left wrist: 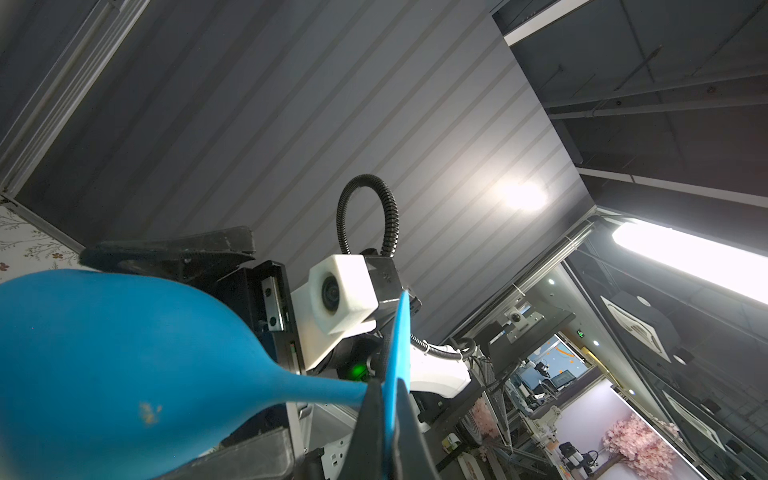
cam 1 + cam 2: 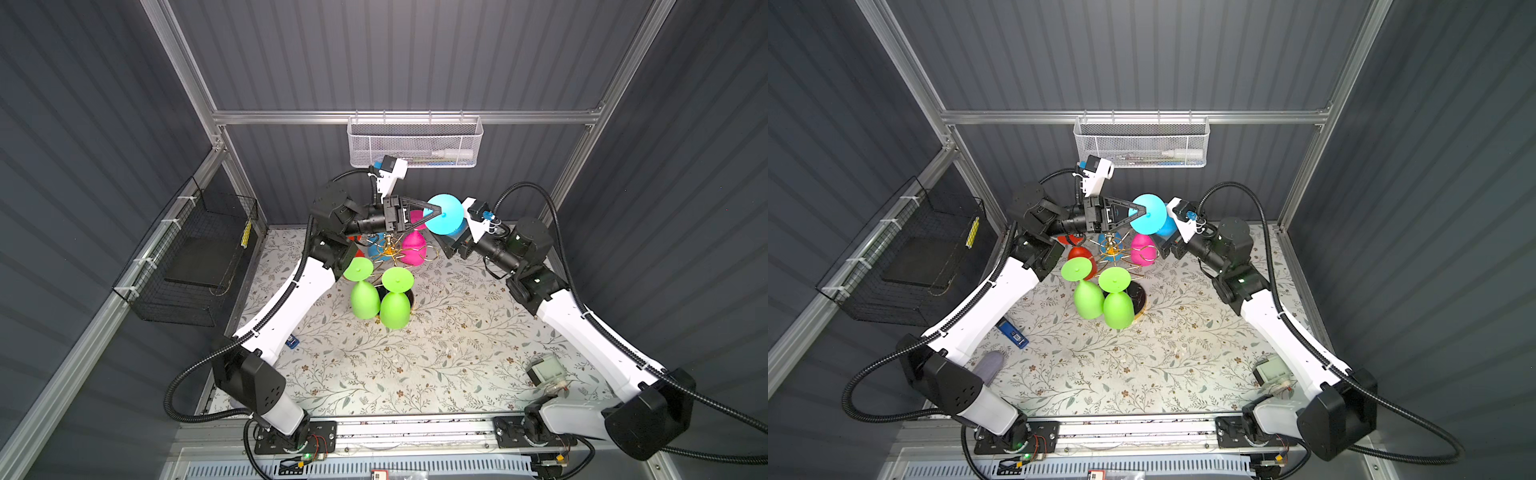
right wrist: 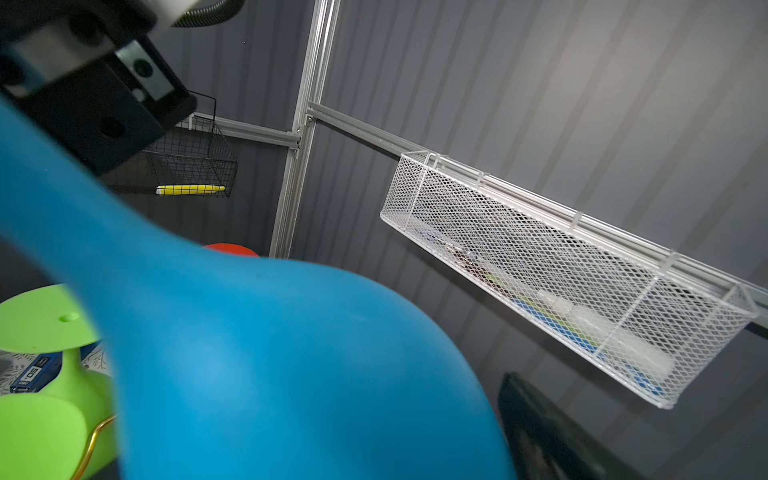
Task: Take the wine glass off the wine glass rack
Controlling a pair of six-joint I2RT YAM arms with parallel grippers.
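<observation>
Blue wine glass [image 2: 446, 208] masks most of right jaws.

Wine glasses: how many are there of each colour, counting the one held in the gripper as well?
Green wine glasses: 2
Blue wine glasses: 2
Pink wine glass: 1
Red wine glass: 1
Total: 6

wine glass [image 2: 453, 205]: bright blue
wine glass rack [image 2: 389, 250]: gold
front glasses [image 2: 365, 300]: lime green
back glass [image 2: 413, 249]: pink
table cover [image 2: 436, 353]: white, leafy floral print
</observation>
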